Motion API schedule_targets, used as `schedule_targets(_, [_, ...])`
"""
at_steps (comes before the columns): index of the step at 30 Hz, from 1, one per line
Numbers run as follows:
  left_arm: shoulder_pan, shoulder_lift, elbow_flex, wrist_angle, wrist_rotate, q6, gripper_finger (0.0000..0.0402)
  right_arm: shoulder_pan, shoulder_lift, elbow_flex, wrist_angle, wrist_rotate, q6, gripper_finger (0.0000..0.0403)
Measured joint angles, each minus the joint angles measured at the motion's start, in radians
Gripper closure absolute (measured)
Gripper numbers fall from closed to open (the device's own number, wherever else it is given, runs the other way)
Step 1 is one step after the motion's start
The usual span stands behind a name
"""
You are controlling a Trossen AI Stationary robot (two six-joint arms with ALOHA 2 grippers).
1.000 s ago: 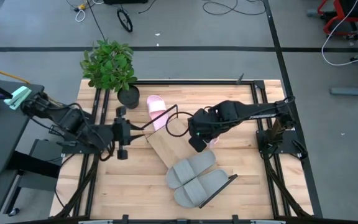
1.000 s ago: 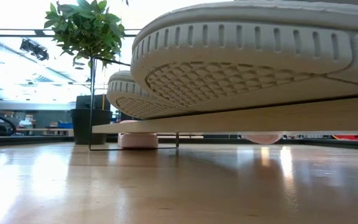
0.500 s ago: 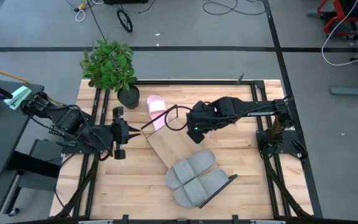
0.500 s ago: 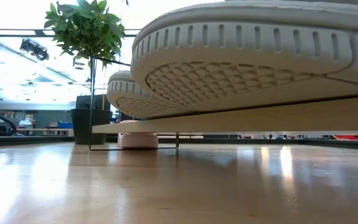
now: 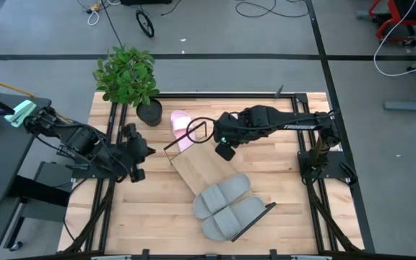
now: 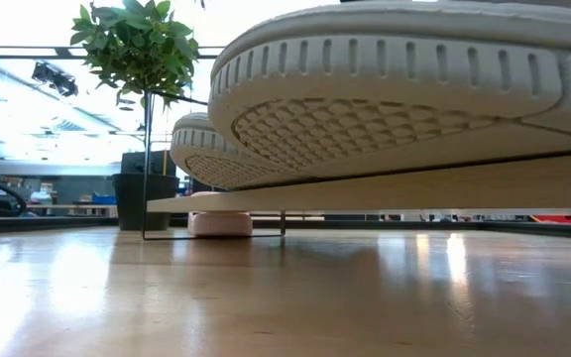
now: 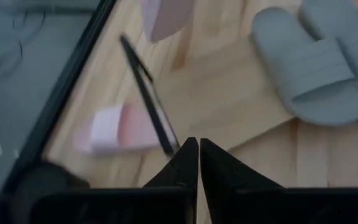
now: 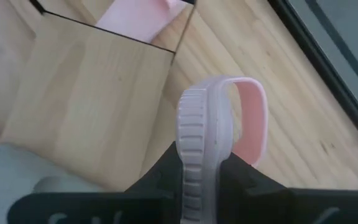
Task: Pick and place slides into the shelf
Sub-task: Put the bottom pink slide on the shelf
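Left tool (image 5: 137, 153): over the tabletop's (image 5: 157, 224) left edge, fingers pressed together, nothing between them.
Potted plant (image 5: 127, 78): far-left corner of the tabletop.
Pink slide (image 5: 181, 128): flat on the tabletop just beside the shelf's far end, partly behind its wire frame (image 5: 196, 133).
Shelf (image 5: 197, 172): light-wood board lying diagonally mid-tabletop.
Second pink slide (image 8: 222, 130): gripped on edge by the right tool (image 5: 224, 144), above the shelf's far end.
Two grey slides (image 5: 230, 206): side by side on the shelf's near end, straps up.
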Motion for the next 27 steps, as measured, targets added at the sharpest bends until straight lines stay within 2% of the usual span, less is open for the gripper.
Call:
schedule_targets(5, [-0.016,0.0,0.0,-0.07,0.054,-0.135,0.0391,0.001,0.0,0.0,0.002,0.001,-0.013,0.0345])
schedule_targets(12, [-0.041,-0.002,0.0,-0.176,0.086,-0.155,0.0391,-0.001,0.043,0.002,0.027,0.004,0.035,0.0345])
schedule_targets(18, [-0.042,-0.021,0.0,-0.278,0.21,-0.191,0.0381,0.007,0.095,0.005,0.024,-0.016,0.112,0.0345])
schedule_targets(21, [-0.043,-0.042,0.0,-0.311,0.253,-0.19,0.038,0.01,0.119,0.03,0.023,-0.019,0.138,0.0345])
schedule_targets(27, [-0.042,-0.101,0.0,-0.322,0.256,-0.157,0.0394,0.013,0.157,0.152,0.003,0.012,0.187,0.0345])
